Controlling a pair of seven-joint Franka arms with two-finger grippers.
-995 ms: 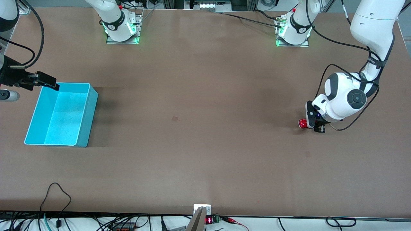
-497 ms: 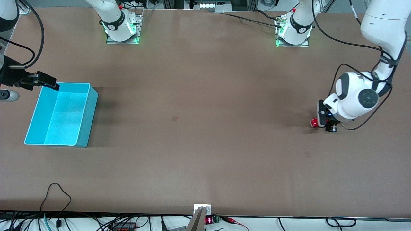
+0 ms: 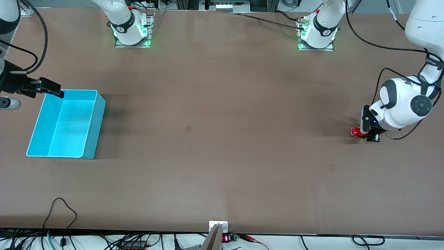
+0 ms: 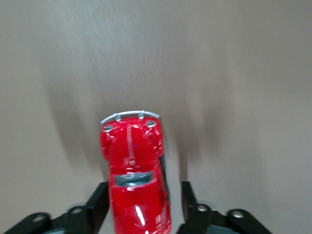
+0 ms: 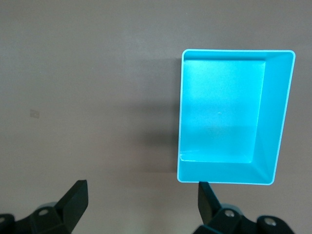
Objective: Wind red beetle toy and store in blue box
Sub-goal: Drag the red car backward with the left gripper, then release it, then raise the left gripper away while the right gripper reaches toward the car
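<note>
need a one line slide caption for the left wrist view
Left gripper low over the table, fingers parted with a gap beside the red beetle toy between them.

Robotics lab. Two arm bases (image 3: 131, 29) are bolted on metal plates to a bare brown table (image 3: 222, 139). Loose cables (image 3: 59, 222) and a small electronics board (image 3: 230, 238) line its near edge.

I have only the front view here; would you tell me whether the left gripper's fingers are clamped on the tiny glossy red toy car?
Observer: No. The left gripper is open around the tiny glossy red toy car, with a gap on one side.
Operator: Which end points away from it?
Observer: The end with the silvery bumper.
Operator: And the right gripper?
Observer: The right gripper is open and empty, over the table beside the light blue plastic box.
</note>
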